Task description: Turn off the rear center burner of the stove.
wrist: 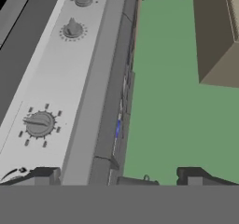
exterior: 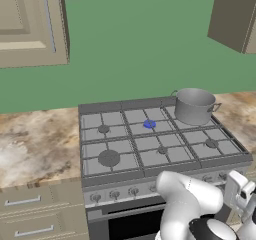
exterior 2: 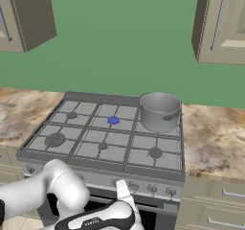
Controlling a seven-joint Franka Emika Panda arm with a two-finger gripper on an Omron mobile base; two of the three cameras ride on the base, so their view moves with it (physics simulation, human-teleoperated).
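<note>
small blue-glowing rear center burner [exterior: 149,124] shining | two-finger gripper [wrist: 116,177] hanging spread, ungrasping, before wide grey metal stove [exterior: 120,178] knobs

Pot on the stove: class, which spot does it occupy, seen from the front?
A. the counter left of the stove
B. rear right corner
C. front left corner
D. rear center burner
B: the pot stands at the stove's rear right corner, just right of the blue-glowing rear center burner.
</note>
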